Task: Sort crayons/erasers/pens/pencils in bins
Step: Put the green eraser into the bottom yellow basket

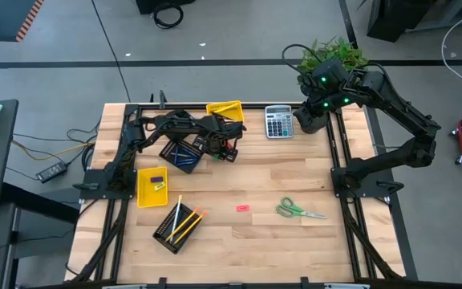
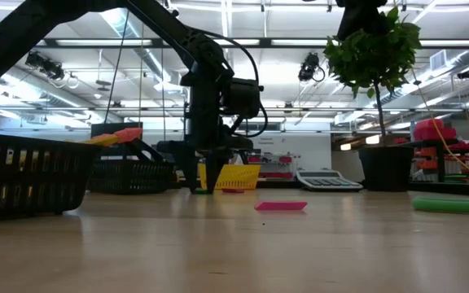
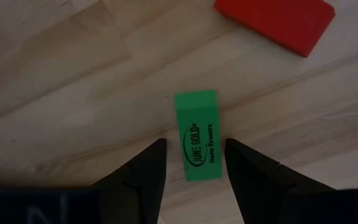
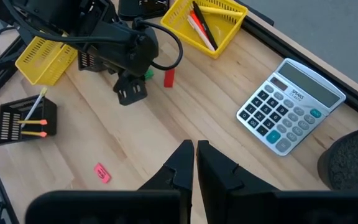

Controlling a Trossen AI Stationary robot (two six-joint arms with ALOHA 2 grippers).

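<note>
Two arms in frame; left gripper (image 3: pixel 194 163) low over a green eraser (image 3: pixel 198 135), right gripper (image 4: pixel 194 163) parked.

Left jaws open, fingers (image 3: pixel 145 171) either side of the green eraser, which lies flat on the desk (image 1: pixel 279 241); not closed on it. Red eraser (image 3: pixel 275 20) lies on the wood just beyond. Right jaws nearly closed, empty, held above the desk's far right corner near the grey calculator (image 1: pixel 278 122). Yellow bin (image 1: pixel 225 111) at the far edge holds red and black pens (image 4: pixel 199 22). Second yellow bin (image 1: pixel 151 185) at the left holds small erasers. Black mesh bin (image 1: pixel 176 227) near the front holds yellow pencils (image 1: pixel 184 221); another mesh bin (image 1: pixel 180 153) sits beside the left gripper. Pink eraser (image 1: pixel 243 208) loose mid-desk, green-handled scissors (image 1: pixel 295 211) to its right.
</note>
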